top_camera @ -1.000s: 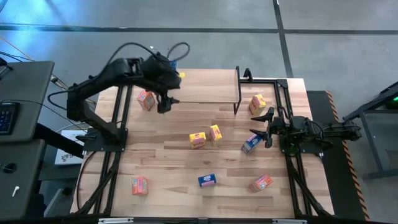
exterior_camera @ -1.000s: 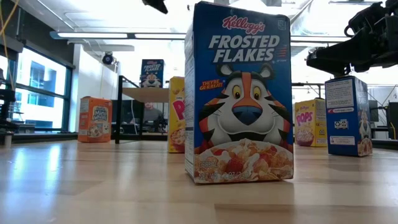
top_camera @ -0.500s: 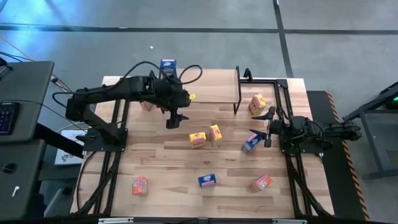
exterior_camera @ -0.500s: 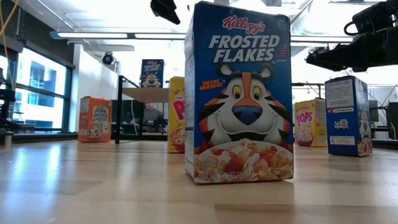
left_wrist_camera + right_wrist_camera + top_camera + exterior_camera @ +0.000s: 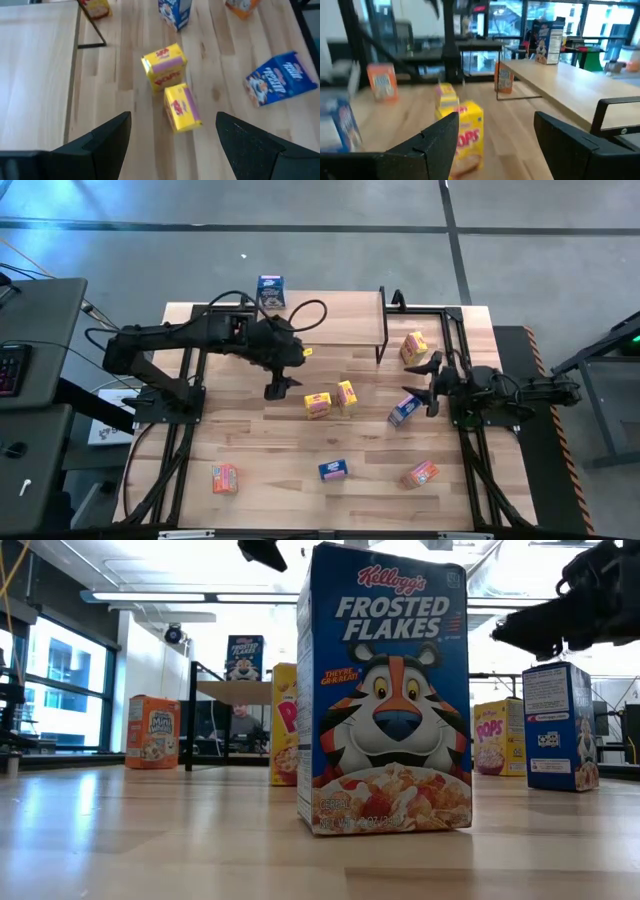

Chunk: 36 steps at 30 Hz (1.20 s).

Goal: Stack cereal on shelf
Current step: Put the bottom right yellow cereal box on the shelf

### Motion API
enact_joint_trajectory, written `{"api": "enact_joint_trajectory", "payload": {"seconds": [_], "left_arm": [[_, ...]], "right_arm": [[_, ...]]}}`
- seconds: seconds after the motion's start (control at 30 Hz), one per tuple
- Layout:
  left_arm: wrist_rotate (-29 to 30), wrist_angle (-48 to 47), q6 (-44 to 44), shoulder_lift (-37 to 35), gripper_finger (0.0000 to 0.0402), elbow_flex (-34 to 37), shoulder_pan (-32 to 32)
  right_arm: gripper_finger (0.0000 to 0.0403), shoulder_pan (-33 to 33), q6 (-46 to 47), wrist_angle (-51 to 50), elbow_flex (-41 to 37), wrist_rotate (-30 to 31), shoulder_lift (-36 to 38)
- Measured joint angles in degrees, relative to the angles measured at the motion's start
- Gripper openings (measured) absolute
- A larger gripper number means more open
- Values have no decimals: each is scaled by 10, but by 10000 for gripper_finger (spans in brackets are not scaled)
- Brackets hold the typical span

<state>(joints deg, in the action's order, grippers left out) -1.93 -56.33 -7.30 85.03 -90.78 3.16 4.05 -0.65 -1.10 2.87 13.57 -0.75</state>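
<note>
Wooden tabletop [image 5: 260,450] carries scattered cereal; one blue box [image 5: 270,288] stands on the shelf [image 5: 340,320]. Left jaws [image 5: 277,387] hang empty, apart, two yellow boxes [image 5: 318,404] just ahead — close neighbours, so a descent risks toppling one. Right jaws [image 5: 422,385], also apart, wait beside another blue box [image 5: 404,411].

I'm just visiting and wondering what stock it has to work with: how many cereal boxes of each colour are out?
Blue boxes: 3, one of them up on the shelf
Yellow boxes: 3
Orange boxes: 3, one of them clear only in the low and right wrist views
Total: 9
</note>
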Motion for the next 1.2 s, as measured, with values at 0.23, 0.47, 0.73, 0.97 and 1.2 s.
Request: {"api": "enact_joint_trajectory", "payload": {"seconds": [0.23,0.47,0.73,0.97,1.2], "left_arm": [[11,-9,42,-41,282,0,-4],[20,21,68,-116,282,56,-6],[56,100,114,-215,282,178,-6],[56,134,132,-260,282,240,-6],[56,147,160,-287,282,291,-6]], "right_arm": [[252,0,81,42,0,-1,0],[252,0,82,48,0,1,0],[252,0,82,62,0,-15,0],[252,0,63,154,0,-23,-1],[252,0,21,256,0,-31,-1]]}}
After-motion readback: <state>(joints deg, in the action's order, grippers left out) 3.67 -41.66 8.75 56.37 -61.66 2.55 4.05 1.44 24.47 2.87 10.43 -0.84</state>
